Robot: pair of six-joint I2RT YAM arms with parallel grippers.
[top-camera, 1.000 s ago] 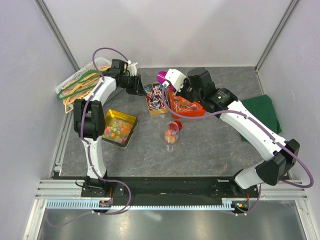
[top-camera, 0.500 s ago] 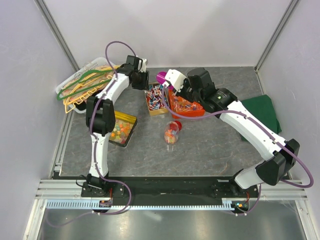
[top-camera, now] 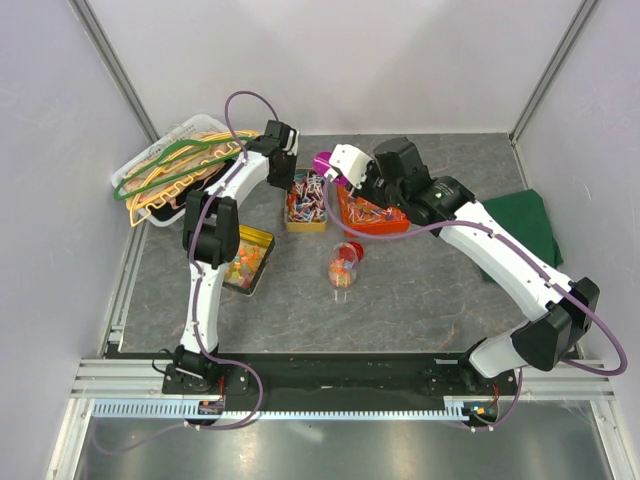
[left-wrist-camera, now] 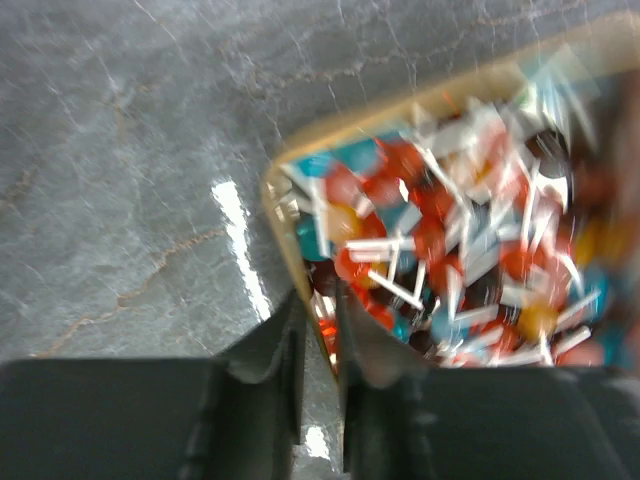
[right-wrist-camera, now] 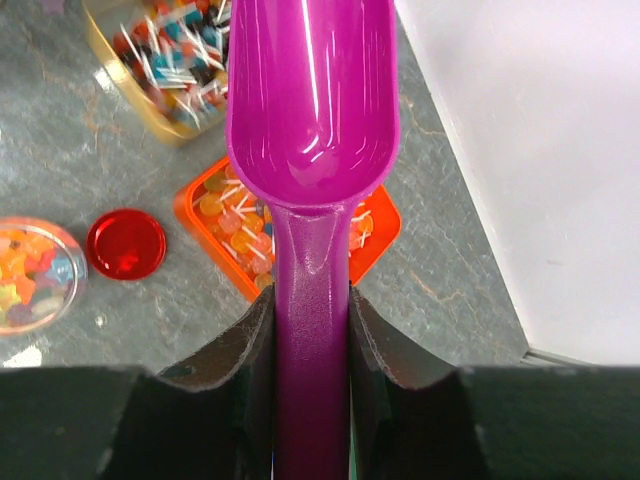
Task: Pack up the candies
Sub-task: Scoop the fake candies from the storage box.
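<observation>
The candies I'm after are spread over several containers. The lollipops (left-wrist-camera: 440, 250), red, blue and white, fill a gold tin (left-wrist-camera: 270, 205) near the back of the desk (top-camera: 430, 290). My left end effector (left-wrist-camera: 318, 320) is at that tin's back left corner. Its fingers are drawn close together with the tin's wall running into the narrow slot between them, so it looks pinched on the wall, though the wrist view is smeared. Brightly coloured candies (top-camera: 240, 262) lie in a second gold tin (top-camera: 262, 268) nearer the left arm's base, partly hidden under that arm's elbow. More candies on sticks (right-wrist-camera: 228, 222) sit in an orange tray (right-wrist-camera: 188, 208) just right of the first tin. A clear jar (right-wrist-camera: 76, 262) with a few mixed sweets in it stands in the middle of the desk, with a round red lid (right-wrist-camera: 126, 243) just beside it. My right end effector (right-wrist-camera: 312, 340) is clamped on the handle of a purple scoop (right-wrist-camera: 312, 90). One finger is pressed to each side of the handle, and the bowl faces up, held above the orange tray and pointing to the left. A folded green cloth (top-camera: 530, 222) lies at the right edge, and a clear bin (top-camera: 195, 124) of coloured hangers (top-camera: 165, 170) sits in the back left corner.
</observation>
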